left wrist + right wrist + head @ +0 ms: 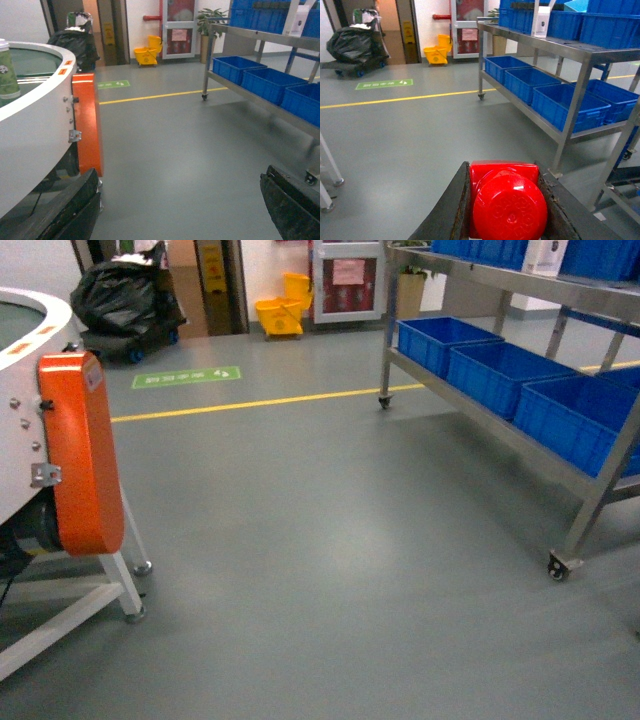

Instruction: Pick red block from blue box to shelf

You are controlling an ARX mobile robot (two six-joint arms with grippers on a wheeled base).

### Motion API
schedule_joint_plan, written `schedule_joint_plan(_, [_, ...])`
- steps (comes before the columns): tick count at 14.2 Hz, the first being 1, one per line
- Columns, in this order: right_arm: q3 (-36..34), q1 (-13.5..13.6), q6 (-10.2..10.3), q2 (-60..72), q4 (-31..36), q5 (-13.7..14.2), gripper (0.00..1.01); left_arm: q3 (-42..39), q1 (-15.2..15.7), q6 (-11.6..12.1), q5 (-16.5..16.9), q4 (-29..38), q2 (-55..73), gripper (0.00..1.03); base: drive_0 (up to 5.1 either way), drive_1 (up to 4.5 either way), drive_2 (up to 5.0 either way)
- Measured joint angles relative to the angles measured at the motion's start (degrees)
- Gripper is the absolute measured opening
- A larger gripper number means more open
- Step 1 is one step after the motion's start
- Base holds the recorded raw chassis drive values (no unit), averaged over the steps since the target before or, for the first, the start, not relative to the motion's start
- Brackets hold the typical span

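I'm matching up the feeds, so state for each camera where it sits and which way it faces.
Head: rides high, slanting down at floor and shelf; no arms show.
Left wrist: looks past open left gripper, beside the round white table.
Right wrist: looks over right gripper clamping the red block.
All share the yellow mop bucket.

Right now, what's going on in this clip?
The right gripper holds the red block between its jaws, stud facing the wrist camera. The left gripper is open and empty. The robot stands on open grey floor, with the steel shelf to its right, blue crates on its lower tier. A round white table with an orange panel sits on the left. The block is not yet on the shelf.
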State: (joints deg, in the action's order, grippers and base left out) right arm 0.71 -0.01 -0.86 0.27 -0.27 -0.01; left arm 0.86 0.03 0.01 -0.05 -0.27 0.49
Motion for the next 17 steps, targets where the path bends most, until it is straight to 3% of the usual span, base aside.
schedule_joint_plan(17, [0.0, 0.0, 0.0, 0.0, 0.0, 0.0, 0.28, 0.0, 0.0, 0.0, 0.0, 0.0, 0.0, 0.98, -1.5, -1.54, -1.5])
